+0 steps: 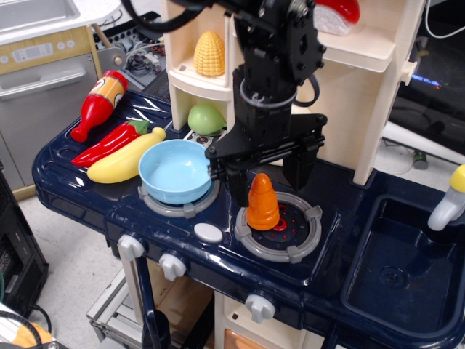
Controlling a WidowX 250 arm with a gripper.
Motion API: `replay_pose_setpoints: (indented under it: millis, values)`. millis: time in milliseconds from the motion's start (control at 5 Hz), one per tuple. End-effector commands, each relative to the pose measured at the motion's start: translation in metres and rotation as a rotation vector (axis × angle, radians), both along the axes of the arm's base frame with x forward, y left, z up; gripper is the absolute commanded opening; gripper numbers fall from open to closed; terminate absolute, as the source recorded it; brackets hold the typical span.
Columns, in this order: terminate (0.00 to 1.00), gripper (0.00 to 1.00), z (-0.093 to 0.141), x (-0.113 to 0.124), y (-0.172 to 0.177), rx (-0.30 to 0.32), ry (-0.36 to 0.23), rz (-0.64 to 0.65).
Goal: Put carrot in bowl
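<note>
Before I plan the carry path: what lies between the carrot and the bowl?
Only the claw's left finger and the dark stovetop with its grey burner rings separate the carrot from the bowl, seen in this one view.

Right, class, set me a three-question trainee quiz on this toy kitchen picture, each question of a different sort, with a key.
1. True or false: the carrot lies inside the bowl.
2. Multiple choice: the carrot stands upright on A) the right burner, B) the shelf, C) the sink.
3. Fill in: the tool is open, one finger on the carrot's bowl side, the other on the far side, and the bowl is ____ of food.

Key: 1 false; 2 A; 3 empty.
</note>
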State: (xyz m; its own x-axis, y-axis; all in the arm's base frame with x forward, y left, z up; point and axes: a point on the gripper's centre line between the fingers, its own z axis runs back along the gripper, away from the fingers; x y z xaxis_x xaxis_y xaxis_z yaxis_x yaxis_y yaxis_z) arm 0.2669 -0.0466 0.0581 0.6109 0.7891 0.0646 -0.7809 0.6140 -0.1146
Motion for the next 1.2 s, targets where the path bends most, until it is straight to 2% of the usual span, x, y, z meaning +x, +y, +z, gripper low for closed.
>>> replay_pose_setpoints:
  millis: [0, 200, 400, 600, 800, 1000]
  values:
    - [0.0, 0.0, -0.004, 0.009, 0.013, -0.013, -0.047, -0.022]
    - [0.0, 0.0, 0.007, 0.006, 0.016, -0.035, -0.03, -0.014]
    - [0.0, 0.0, 0.052, 0.004, 0.025, 0.025, 0.078, -0.023]
    - [0.0, 0.0, 0.069, 0.0, 0.055, 0.07, 0.132, -0.105]
    - [0.0, 0.0, 0.057, -0.003, 0.091, 0.102, 0.116, -0.214]
    - [0.0, 0.0, 0.037, -0.002, 0.111, 0.104, 0.066, -0.251]
